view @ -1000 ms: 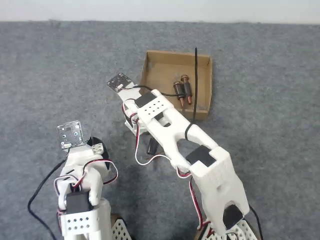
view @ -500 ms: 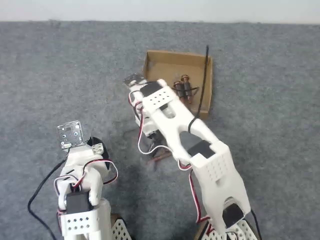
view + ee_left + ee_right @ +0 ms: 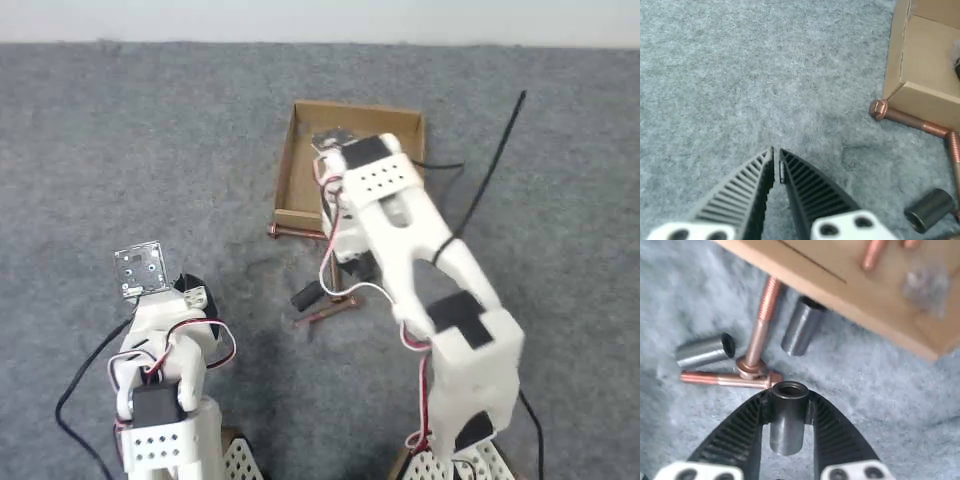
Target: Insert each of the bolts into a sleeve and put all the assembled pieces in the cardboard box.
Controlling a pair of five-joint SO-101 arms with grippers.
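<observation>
**Left arm: no change.** The left gripper (image 3: pixel 776 152) sits low over the bare grey surface (image 3: pixel 120 140), well apart from the parts. Its fingers are closed to a thin slit and hold nothing.

**Loose parts.** One bolt (image 3: pixel 296 232) lies along the front wall of the cardboard box (image 3: pixel 350 108), touching it or very nearly so. Nearer the arm bases, a loose sleeve (image 3: pixel 306 295) and a second bolt (image 3: pixel 328 312) lie just beside each other. A second ago the right arm covered the first bolt, and it is now exposed.

**Right arm: changed.** Over the last second the right arm (image 3: pixel 405 225) has swung from the left side of the box to a position over its front half. The right gripper (image 3: pixel 788 399) has its fingers clamped across the body of a dark held sleeve (image 3: pixel 786 422). The sleeve's open bore faces the wrist camera and is empty. The wrist view places it above the surface just outside the box's front wall. The bolts and another sleeve (image 3: pixel 802 326) lie close by on the surface.

**Box contents.** The two assembled pieces seen in the box earlier are now hidden under the arm.

**Meaning for the task.**
- A sleeve is secured but not yet mated.
- At least two bolts remain unassembled.
- The likely next step is to bring a bolt shank to the held bore.
- The left fingers are free for that pick.
</observation>
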